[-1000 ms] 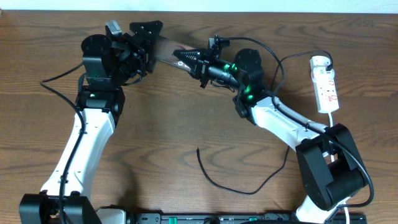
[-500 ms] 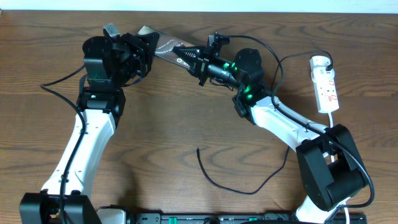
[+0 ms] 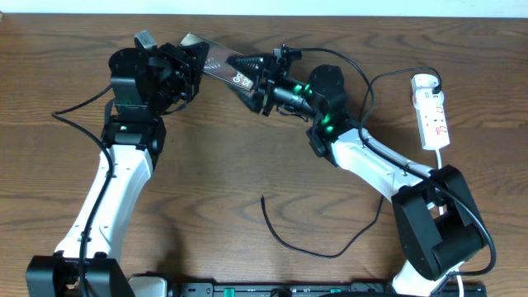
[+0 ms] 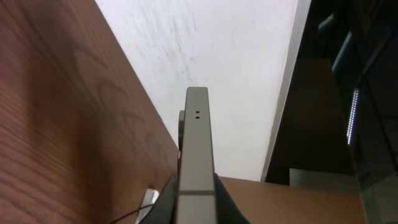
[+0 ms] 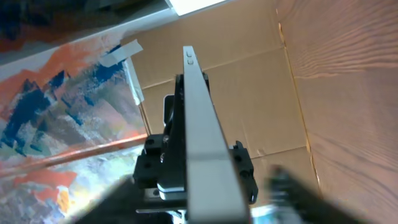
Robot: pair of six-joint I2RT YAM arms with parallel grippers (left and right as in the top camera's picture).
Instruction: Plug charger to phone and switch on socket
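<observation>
Phone (image 3: 217,59), a flat dark slab with white lettering near one end, is lifted off the wooden table (image 3: 206,165) and tilted, well apart from the socket (image 3: 431,111) and held by the left gripper alone. Left gripper (image 3: 188,56) pinches the end of the phone farther from the socket; in the left wrist view the thin grey edge of the phone (image 4: 197,155) runs straight up between the dark fingers (image 4: 165,200), which press on both faces. Right gripper (image 3: 252,76) opens around the lettered end nearer the socket; in the right wrist view the phone's edge (image 5: 202,124) rises between its blurred fingers, with the left gripper (image 5: 193,171) seen beyond. Charger (image 3: 330,255), a thin black cable, lies in a loose curve on the table, its free tip well apart from the socket and from the phone. Socket, a white strip with red marks, lies flat beyond the right arm's elbow.
</observation>
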